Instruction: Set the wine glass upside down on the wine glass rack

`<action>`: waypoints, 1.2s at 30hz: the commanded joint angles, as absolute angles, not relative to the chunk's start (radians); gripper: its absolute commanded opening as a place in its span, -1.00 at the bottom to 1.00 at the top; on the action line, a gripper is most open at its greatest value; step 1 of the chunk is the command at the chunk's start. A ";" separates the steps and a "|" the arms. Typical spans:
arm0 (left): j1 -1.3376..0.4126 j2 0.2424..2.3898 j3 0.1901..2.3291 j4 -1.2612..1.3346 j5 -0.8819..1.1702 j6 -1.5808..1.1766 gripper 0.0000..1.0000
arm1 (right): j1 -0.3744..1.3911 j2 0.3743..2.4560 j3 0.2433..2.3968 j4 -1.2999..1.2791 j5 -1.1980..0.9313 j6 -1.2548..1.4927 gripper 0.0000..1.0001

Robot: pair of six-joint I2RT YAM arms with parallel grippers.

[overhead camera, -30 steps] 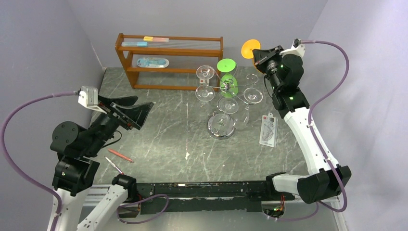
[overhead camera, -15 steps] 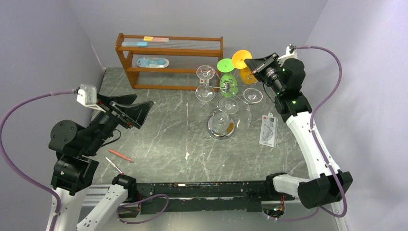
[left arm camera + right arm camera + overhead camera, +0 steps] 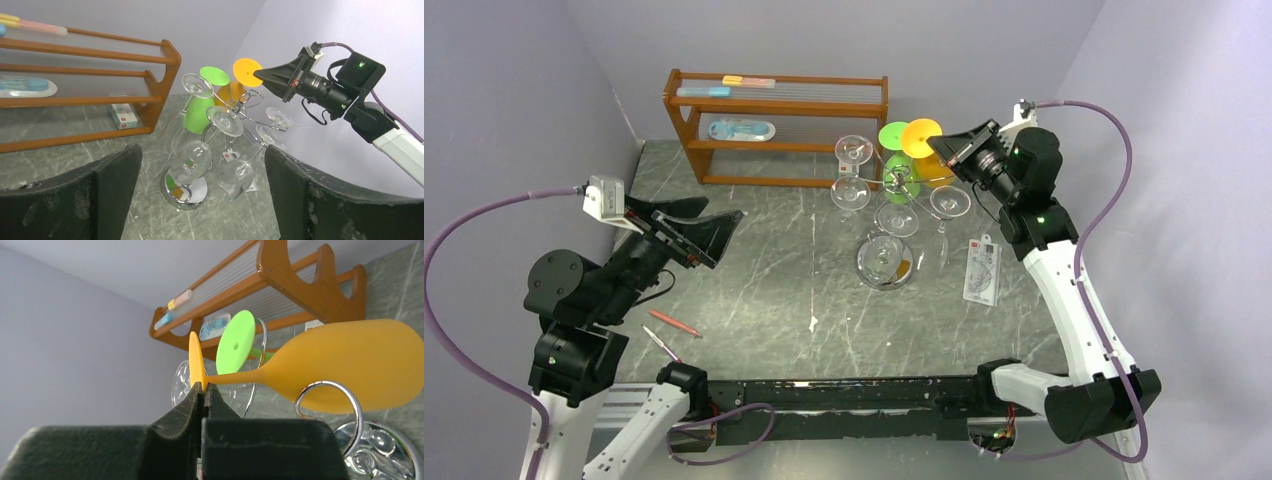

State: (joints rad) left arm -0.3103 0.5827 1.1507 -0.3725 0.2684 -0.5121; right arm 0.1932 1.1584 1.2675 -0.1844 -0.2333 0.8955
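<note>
right hand (image 3: 936, 146) is pinched shut on the orange wine glass (image 3: 921, 131), gripping the foot by its rim.

top view: glass is in the air at the far right side of the wine glass rack (image 3: 885, 264), foot uppermost, bowl tilted down toward the arms, not seated yet. green glass (image 3: 892, 136) hangs just beside it, and clear glasses (image 3: 948, 200) fill the other arms. left hand (image 3: 712, 222) is wide open, holds nothing, well apart. packet (image 3: 982, 272) and pens (image 3: 672, 322) lie on the tabletop (image 3: 754, 280), out of the way.

left wrist view: orange foot overlaps the green one and the bowl is close to the post. tight slot.

right wrist view: fingers (image 3: 180, 412) meet on the edge of the foot. bowl lies across a chrome loop (image 3: 325, 383); cannot tell if the stem is inside it. wooden shelf (image 3: 300, 285) is behind.

risks:
- stem misses the loop opening and rides on the wire
- foot knocks the green glass
- grip on the thin foot rim lets the bowl swing
- a sideways push tips the rack
</note>
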 commanded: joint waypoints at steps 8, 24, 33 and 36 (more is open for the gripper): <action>-0.305 0.577 1.175 -0.405 0.243 -0.495 0.92 | 0.184 1.157 1.277 -0.264 -0.279 0.866 -1.00; -0.305 0.570 1.181 -0.439 0.193 -0.477 0.92 | 0.175 1.140 1.315 -0.387 -0.212 0.860 -1.00; -0.305 0.596 1.209 -0.425 0.236 -0.501 0.92 | 0.174 1.102 1.299 -0.382 -0.188 0.904 -1.00; -0.305 0.595 1.211 -0.428 0.223 -0.502 0.92 | 0.174 1.077 1.280 -0.380 -0.162 0.906 -1.00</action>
State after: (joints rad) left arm -0.3103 0.5922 1.1881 -0.4194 0.2161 -0.4950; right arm 0.1841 1.1126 1.2827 -0.3725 -0.1967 0.8925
